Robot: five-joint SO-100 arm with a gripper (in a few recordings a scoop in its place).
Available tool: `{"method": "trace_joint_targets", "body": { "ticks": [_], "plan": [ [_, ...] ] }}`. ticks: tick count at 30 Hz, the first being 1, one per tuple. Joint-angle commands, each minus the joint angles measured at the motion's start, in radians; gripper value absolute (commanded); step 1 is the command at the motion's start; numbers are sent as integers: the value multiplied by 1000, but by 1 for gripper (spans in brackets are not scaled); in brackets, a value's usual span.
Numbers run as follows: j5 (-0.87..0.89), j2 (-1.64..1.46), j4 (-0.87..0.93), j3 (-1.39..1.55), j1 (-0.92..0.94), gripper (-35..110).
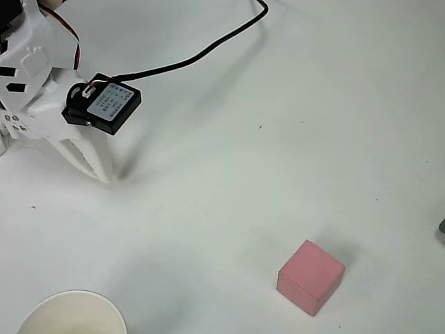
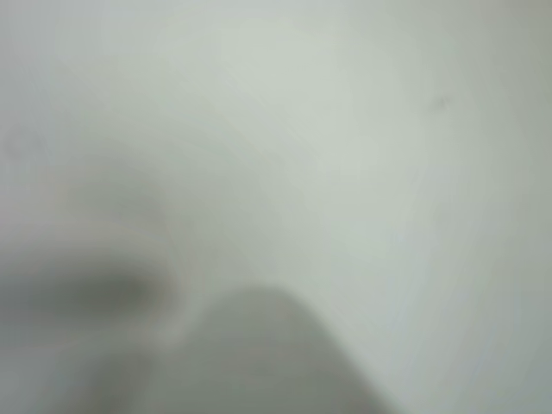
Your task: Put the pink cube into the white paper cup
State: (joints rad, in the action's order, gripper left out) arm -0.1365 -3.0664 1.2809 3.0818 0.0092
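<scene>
The pink cube [image 1: 311, 276] lies on the white table at the lower right of the overhead view. The white paper cup [image 1: 69, 316] stands upright at the bottom left edge, partly cut off, with its pale inside showing. My white gripper [image 1: 103, 174] is at the upper left, far from both, with its fingers pointing down and to the right. The fingers meet at the tip with nothing between them. The wrist view is badly blurred, with pale table and a grey blurred shape [image 2: 267, 354] at the bottom.
A black cable [image 1: 201, 52] runs from the black camera module [image 1: 103, 104] on the wrist to the top edge. A small dark object [image 1: 441, 228] shows at the right edge. The white table [image 1: 278, 139] lies bare between gripper and cube.
</scene>
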Motion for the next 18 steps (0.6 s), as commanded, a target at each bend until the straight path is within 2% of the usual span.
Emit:
{"method": "trace_joint_targets", "body": {
  "ticks": [1, 13, 18],
  "plan": [
    [190, -241, -9, 0, -84, 0],
    [186, -241, -9, 0, -109, 2],
    [178, -241, -91, -3, -130, 1]
  ]
}}
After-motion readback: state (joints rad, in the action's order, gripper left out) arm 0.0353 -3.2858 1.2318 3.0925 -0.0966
